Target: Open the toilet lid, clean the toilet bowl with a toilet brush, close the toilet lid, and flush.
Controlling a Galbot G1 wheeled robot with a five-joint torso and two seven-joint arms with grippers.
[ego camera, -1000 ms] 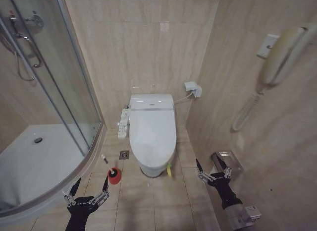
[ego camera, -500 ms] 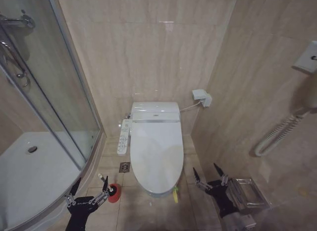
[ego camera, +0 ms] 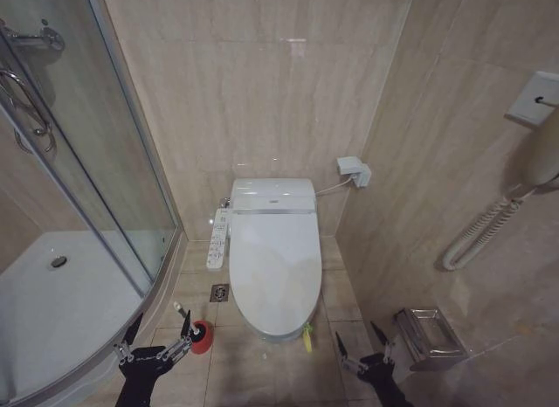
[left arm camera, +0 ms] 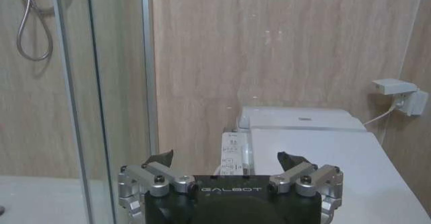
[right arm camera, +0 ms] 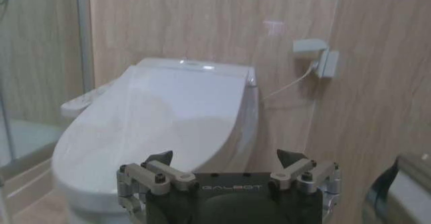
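Toilet lid (ego camera: 272,269) down on toilet bowl (ego camera: 281,334), toilet brush (ego camera: 197,331) on floor left.

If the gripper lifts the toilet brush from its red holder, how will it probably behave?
The toilet brush has a thin handle, so it is probably light but may twist in the left gripper. Its small red holder stands free on the floor and could tip or slide if dragged.

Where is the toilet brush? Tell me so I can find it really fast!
Find the big white toilet bowl with its toilet lid shut, against the back wall. Look at the floor between it and the glass shower door. The toilet brush stands there in a round red cup, the only red thing, just ahead of the left hand.
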